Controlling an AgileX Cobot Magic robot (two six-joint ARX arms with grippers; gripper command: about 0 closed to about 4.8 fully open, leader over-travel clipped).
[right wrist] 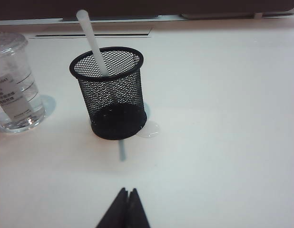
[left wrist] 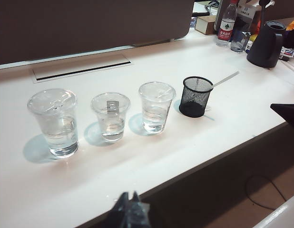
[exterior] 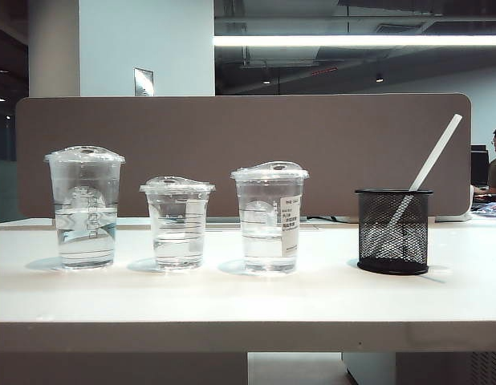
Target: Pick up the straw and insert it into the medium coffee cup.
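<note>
Nothing grabbed yet: the straw [exterior: 435, 156] leans in the mesh pen holder [exterior: 393, 231] at the exterior view's right, medium coffee cup [exterior: 269, 216] just left. Both my left claw [left wrist: 129, 205] and right claw [right wrist: 126, 201] are clenched empty, off the tabletop [exterior: 232, 301]. Next I'd open one and pinch that straw.

Bright overhead ceiling light [exterior: 352, 40], soft shadows under cups, slightly grainy
</note>
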